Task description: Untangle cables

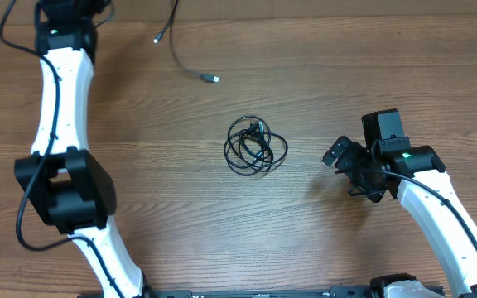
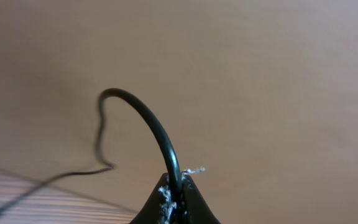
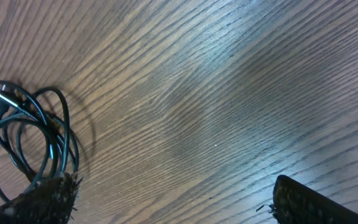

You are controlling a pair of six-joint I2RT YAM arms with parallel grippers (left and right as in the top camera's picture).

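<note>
While the shut left claw (image 2: 176,196) pinches a thin black cord (image 2: 157,127), coiled black cables (image 1: 255,147) lie left of the gaping, empty right claw (image 3: 179,202).

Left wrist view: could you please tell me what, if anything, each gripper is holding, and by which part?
The left gripper pinches a black cable by its cord, with no plug at the fingertips. The right gripper is open and holds nothing.

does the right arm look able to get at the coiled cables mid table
Probably yes: the right gripper is open, beside the coiled cables, with only bare table between them.
</note>
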